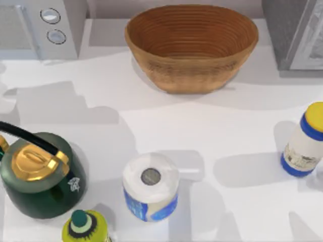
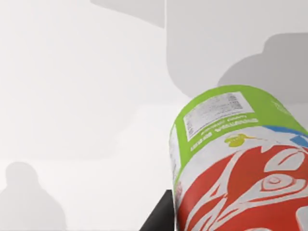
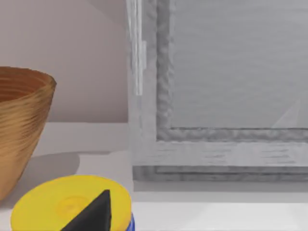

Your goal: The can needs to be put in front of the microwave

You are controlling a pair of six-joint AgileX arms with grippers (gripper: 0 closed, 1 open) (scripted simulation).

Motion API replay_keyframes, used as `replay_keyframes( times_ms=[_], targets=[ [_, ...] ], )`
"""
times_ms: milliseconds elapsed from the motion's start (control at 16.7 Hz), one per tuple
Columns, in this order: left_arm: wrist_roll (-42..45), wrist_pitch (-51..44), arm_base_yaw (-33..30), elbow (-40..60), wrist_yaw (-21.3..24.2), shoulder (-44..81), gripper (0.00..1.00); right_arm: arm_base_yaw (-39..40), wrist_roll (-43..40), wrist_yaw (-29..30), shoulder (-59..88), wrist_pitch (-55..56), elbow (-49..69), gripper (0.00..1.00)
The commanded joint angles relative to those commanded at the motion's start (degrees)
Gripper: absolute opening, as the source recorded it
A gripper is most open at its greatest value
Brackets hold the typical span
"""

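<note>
Closest to the left wrist camera is the can (image 2: 240,163): its green lower part with a white printed label points away from the lens, and the red band with white script runs nearer. A dark part of the left gripper (image 2: 159,219) lies right against the can's side. Whether that gripper is clamped on the can or merely beside it cannot be told. Behind the can lies the bare white table (image 2: 72,96), crossed by grey shadows, and where the can stands in relation to the microwave cannot be told. From above, the microwave (image 1: 40,25) sits at the far left corner, its two round silver knobs (image 1: 53,26) on the panel facing the table. A woven basket (image 1: 192,48) stands at the far middle and a darker grey appliance (image 1: 298,30) at the far right. Nearer, a green kettle (image 1: 38,174) with a gold lid is at the left, a white-blue paper roll (image 1: 150,186) is near the middle, and a yellow-green bottle (image 1: 85,228) stands at the near edge between them. The yellow-capped jar (image 1: 305,141) is at the right edge. The right gripper (image 3: 94,211) is on the near side of that jar, facing the darker appliance; its state cannot be told.
</note>
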Motion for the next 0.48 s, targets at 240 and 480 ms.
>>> replay_keyframes(
  times_ms=[240,480],
  targets=[
    [0.0,0.0,0.0,0.0,0.0,0.0,0.75,0.0,0.0,0.0,0.0,0.0,0.0,1.0],
    [0.0,0.0,0.0,0.0,0.0,0.0,1.0,0.0,0.0,0.0,0.0,0.0,0.0,1.0]
  ],
)
